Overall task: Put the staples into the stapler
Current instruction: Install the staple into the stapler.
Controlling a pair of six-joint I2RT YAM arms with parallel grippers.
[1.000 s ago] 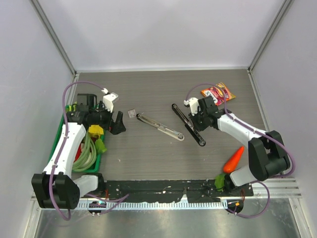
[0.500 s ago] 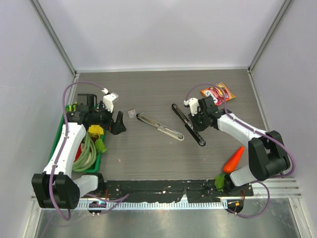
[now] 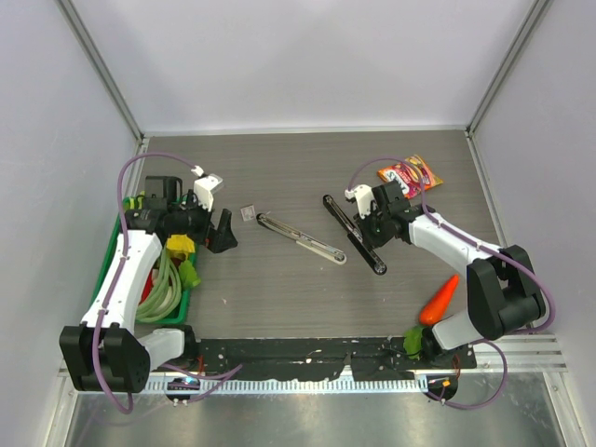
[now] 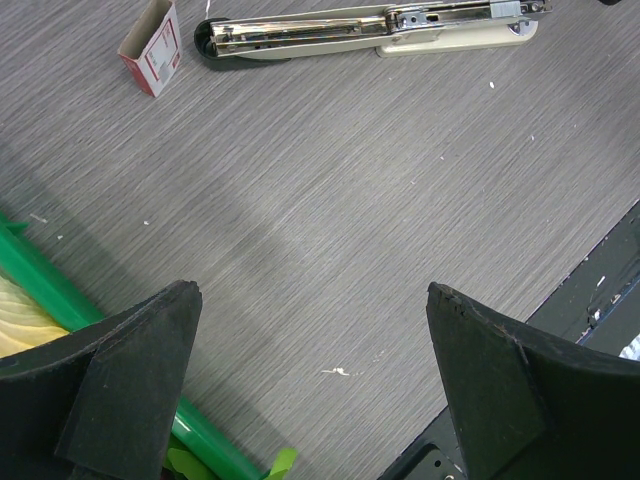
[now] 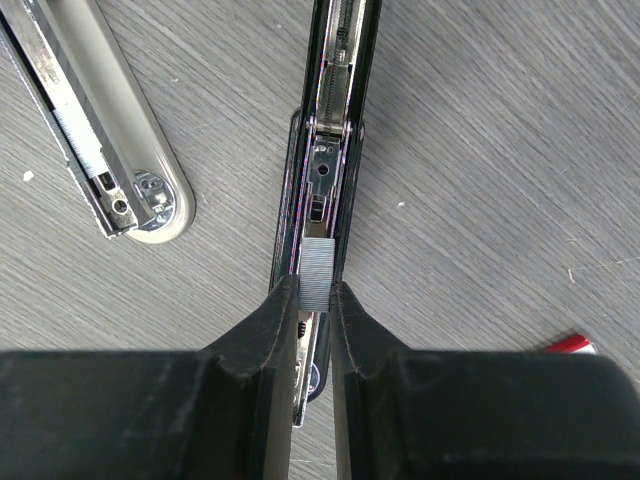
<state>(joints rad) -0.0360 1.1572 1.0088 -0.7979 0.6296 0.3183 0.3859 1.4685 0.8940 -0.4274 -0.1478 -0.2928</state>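
The staples box (image 3: pixel 247 212), tiny and white with a red label, lies open on the table and also shows in the left wrist view (image 4: pixel 150 48). A beige stapler (image 3: pixel 300 239) lies opened flat beside it (image 4: pixel 370 28). A black stapler (image 3: pixel 354 233) lies opened to its right. My right gripper (image 3: pixel 365 226) is shut on a grey strip of staples (image 5: pixel 317 270), held right over the open channel of the black stapler (image 5: pixel 338 100). My left gripper (image 3: pixel 223 237) is open and empty (image 4: pixel 312 290) above bare table, near the basket.
A green basket (image 3: pixel 116 244) with a coiled hose (image 3: pixel 163 284) and small items stands at the left edge; its rim shows in the left wrist view (image 4: pixel 40 275). An orange-red snack packet (image 3: pixel 410 174) lies back right. A carrot (image 3: pixel 440 298) lies near the right arm's base.
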